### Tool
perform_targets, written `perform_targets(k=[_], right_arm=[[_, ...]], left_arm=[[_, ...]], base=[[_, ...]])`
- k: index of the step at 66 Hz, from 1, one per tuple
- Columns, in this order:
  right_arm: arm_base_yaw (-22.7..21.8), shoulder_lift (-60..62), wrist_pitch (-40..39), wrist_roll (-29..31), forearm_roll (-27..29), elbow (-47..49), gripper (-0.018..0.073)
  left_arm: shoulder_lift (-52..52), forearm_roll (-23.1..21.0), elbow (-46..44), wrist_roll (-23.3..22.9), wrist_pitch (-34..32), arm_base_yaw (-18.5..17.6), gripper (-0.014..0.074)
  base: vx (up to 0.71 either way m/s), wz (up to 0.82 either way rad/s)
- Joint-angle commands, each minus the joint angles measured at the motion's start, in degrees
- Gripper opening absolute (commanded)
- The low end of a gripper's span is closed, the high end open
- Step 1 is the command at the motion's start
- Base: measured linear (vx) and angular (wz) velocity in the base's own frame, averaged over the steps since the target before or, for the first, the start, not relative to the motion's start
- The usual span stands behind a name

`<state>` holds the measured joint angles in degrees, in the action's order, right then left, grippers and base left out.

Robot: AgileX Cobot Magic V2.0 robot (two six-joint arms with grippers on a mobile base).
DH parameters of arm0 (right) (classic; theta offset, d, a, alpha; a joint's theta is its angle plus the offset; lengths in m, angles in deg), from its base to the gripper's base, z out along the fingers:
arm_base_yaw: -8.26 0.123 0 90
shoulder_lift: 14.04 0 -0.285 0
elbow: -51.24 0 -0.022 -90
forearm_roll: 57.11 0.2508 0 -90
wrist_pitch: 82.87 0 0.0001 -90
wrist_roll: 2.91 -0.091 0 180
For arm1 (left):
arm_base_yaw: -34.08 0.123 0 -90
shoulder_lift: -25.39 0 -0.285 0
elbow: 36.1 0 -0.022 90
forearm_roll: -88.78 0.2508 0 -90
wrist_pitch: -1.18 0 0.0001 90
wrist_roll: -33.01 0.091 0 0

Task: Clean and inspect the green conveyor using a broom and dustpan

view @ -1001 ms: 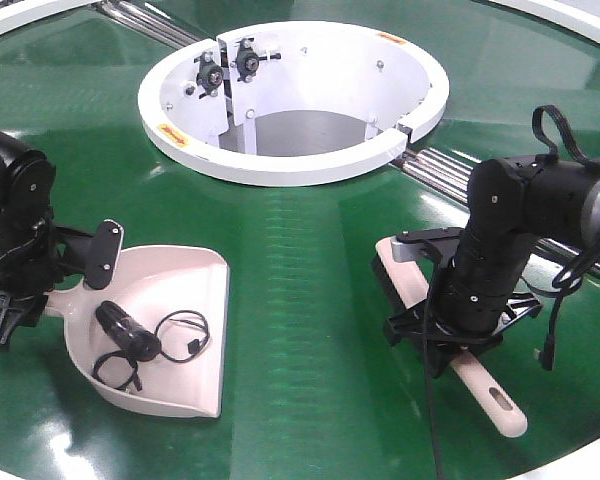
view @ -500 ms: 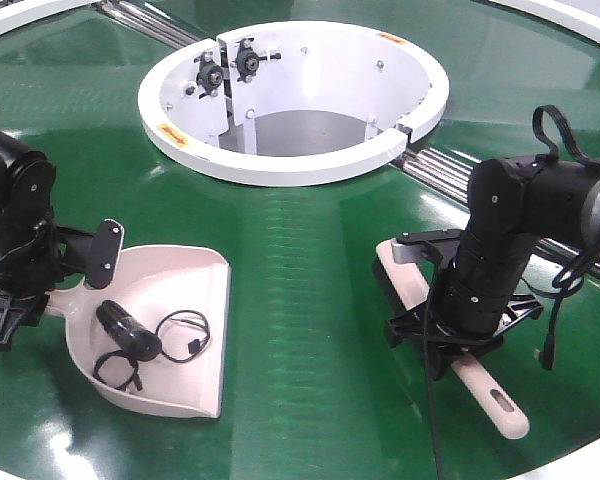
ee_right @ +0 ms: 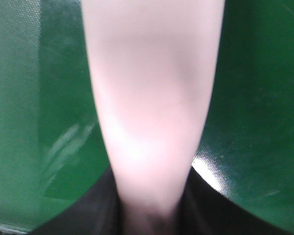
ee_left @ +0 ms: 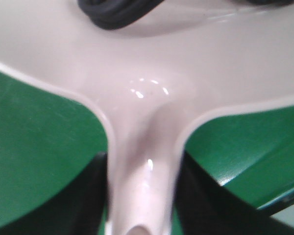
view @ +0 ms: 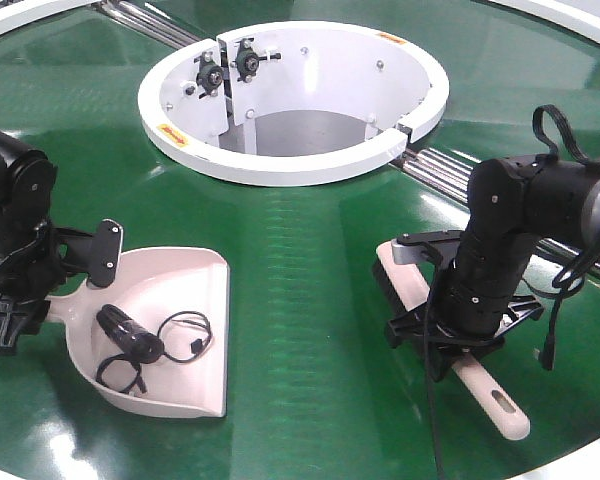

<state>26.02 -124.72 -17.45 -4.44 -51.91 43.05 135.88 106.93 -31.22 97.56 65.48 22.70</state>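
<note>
The pale dustpan (view: pixel 185 285) lies on the green conveyor (view: pixel 310 250) at the left, and a black cabled device (view: pixel 130 340) sits inside it. My left gripper (view: pixel 52 298) is shut on its handle; in the left wrist view the handle (ee_left: pixel 142 181) runs between the dark fingers (ee_left: pixel 90 196). The broom (view: pixel 495 400) lies at the right with its dark bristles (view: pixel 385 285) toward the hub. My right gripper (view: pixel 458 345) is shut on its handle, which fills the right wrist view (ee_right: pixel 152 122).
The white ring hub (view: pixel 280 165) stands at the centre back, its hole open. Silver rails (view: pixel 450 165) run out from it to the right, behind my right arm. The belt's front edge curves close under both arms.
The dustpan and my left gripper have slid slightly toward the near edge and right. The broom and right gripper have barely shifted.
</note>
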Motion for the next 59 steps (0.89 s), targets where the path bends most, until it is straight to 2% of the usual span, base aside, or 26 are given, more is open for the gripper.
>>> perform_targets(k=[1, 10, 18, 26, 46, 51, 59], right_arm=[[-0.3, 2.5, 0.6, 0.2, 0.4, 1.3, 0.0004], [-0.3, 2.5, 0.6, 0.3, 0.4, 1.3, 0.0036], [-0.3, 2.5, 0.6, 0.3, 0.4, 1.3, 0.0105], [-0.3, 2.5, 0.5, 0.4, 0.3, 1.3, 0.0200], [-0.3, 2.5, 0.0, 0.3, -1.1, 1.3, 0.0503], [-0.3, 2.8, 0.0, 0.3, -1.7, 1.3, 0.0545], [-0.3, 4.3, -0.4, 0.3, -2.1, 1.3, 0.0573]], left_arm=[[-2.2, 0.1, -1.5, -2.1, 0.4, -0.2, 0.0432], [-2.2, 0.0, -1.5, -4.0, 0.9, -0.2, 0.0565], [-2.3, 0.0, -1.5, -4.4, 1.0, -0.2, 0.0620], [-3.0, -1.2, -1.5, -4.4, 0.9, -0.2, 0.0617], [-5.9, -6.0, -1.5, -4.4, 2.1, -0.2, 0.0589], [-7.0, -6.9, -1.5, -4.4, 2.3, -0.2, 0.0589], [-9.8, -11.1, -1.5, -4.5, 2.4, -0.2, 0.0589]], base=[[0.00, 0.00], [0.00, 0.00], [0.00, 0.00], [0.00, 0.00], [0.00, 0.00], [0.00, 0.00], [0.00, 0.00]])
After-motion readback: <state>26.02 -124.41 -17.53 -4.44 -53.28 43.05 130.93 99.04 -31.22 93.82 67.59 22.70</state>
